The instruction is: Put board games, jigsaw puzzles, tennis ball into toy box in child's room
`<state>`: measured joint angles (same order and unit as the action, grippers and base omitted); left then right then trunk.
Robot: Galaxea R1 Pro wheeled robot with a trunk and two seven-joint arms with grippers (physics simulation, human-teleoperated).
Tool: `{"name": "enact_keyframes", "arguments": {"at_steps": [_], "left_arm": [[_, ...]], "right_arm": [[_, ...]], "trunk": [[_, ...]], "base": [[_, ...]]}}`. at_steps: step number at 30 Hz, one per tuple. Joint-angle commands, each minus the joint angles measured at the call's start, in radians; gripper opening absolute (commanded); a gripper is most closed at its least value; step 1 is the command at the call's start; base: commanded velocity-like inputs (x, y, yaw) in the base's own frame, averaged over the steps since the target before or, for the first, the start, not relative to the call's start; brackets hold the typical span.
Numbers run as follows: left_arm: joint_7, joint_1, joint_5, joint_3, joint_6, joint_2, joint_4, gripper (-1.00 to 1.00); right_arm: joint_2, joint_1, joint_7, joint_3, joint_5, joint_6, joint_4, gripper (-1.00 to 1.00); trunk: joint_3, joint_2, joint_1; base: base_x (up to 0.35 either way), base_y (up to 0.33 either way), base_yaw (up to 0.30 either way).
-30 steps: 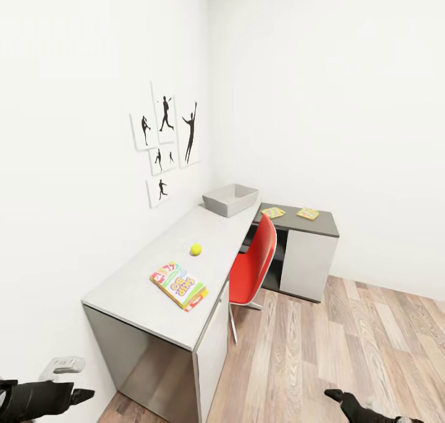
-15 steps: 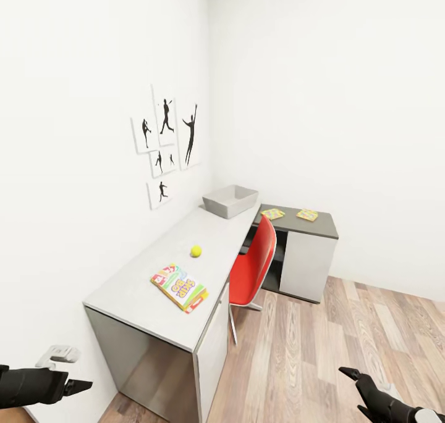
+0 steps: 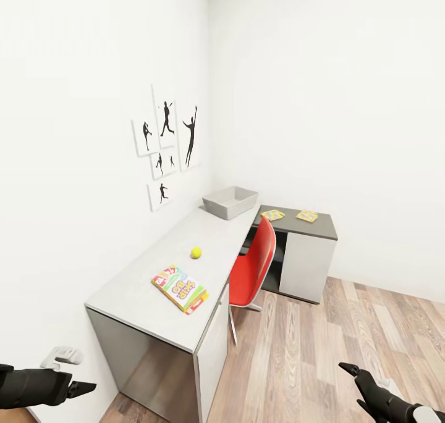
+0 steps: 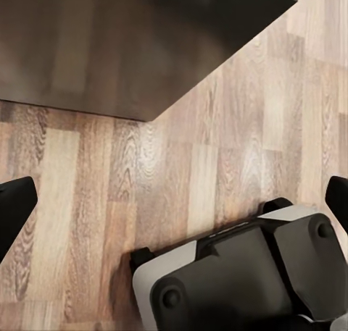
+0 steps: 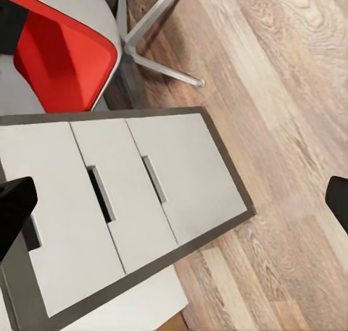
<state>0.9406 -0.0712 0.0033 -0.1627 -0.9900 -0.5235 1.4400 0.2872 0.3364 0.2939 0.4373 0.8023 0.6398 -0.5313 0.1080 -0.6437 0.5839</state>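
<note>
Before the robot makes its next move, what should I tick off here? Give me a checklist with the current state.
1. Hands free: ok. Left hand and right hand are open, with nothing between the fingers.
2. Toy box upright on the table: ok, at its far end.
3. Game and ball on the light top: ok, apart from each other.
4. Two puzzles on the dark top: ok.
5. Items within reach: probably not ok; both hands hang low, short of the table's near end.
6. Chair out of the way: cannot tell; it stands at the table's front.
</note>
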Motion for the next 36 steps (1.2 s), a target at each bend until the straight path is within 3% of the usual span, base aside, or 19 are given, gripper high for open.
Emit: {"name": "enact_keyframes", "arguments": {"at_steps": [1,9,18,36], "left_arm": [[0.004,-0.001,0.0,0.0,-0.007,0.0,0.0,1.0],[0.004,-0.001,0.0,-0.001,-0.007,0.0,0.0,1.0],[0.002,-0.001,0.0,-0.001,-0.006,0.0,-0.001,1.0],[0.003,-0.001,0.0,-0.001,-0.006,0.002,-0.001,1.0]], "right_arm": [[-0.002,0.001,0.002,0.005,-0.001,0.0,-0.001,1.0],[-0.01,0.001,0.007,0.005,0.0,-0.076,-0.005,1.0],[-0.013,0.001,0.009,0.006,0.0,-0.093,-0.006,1.0],[-0.016,0.001,0.006,0.011,0.013,-0.087,-0.006,1.0]], "trunk": [[-0.001,0.006,-0.004],[-0.026,0.062,-0.034],[-0.055,0.125,-0.069],[-0.108,0.244,-0.134]], "base": [[0.0,0.0,0.0],[0.0,0.0,0.0],[0.0,0.0,-0.031],[0.0,0.0,-0.245]]}}
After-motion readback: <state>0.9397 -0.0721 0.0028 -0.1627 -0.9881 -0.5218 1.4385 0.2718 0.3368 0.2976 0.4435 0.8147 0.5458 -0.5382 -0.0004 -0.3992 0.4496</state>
